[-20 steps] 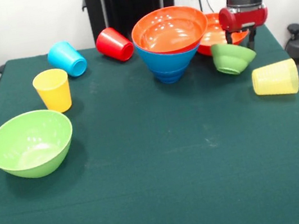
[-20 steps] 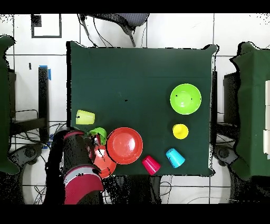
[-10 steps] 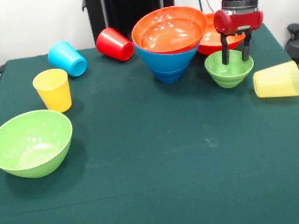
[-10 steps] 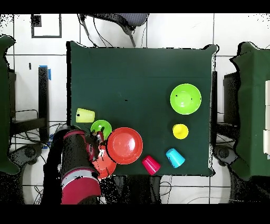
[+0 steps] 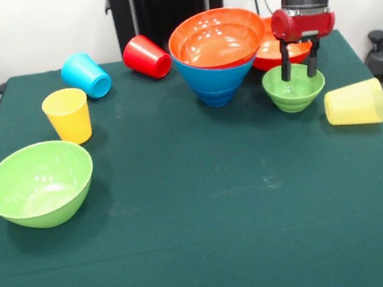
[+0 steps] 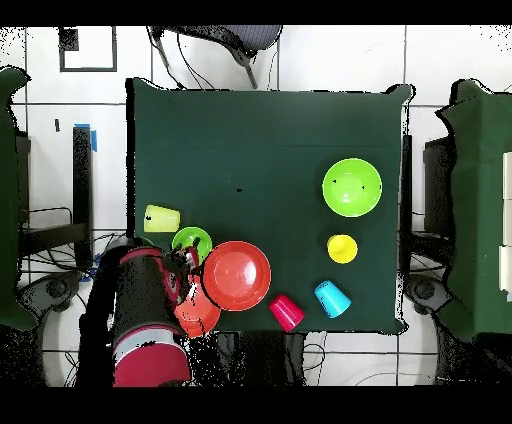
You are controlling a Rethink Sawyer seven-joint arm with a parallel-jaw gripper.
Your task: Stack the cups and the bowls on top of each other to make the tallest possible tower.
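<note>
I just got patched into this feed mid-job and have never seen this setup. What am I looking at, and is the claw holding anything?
It is a red and black robot arm at a green table. One picture faces the robot from across the table; the other looks straight down. Its claw hangs open over the small green bowl, holding nothing. Beside it an orange-red bowl sits nested in a blue bowl. Cups and more bowls lie scattered, including a big green bowl and a ribbed pale yellow cup on its side.
</note>
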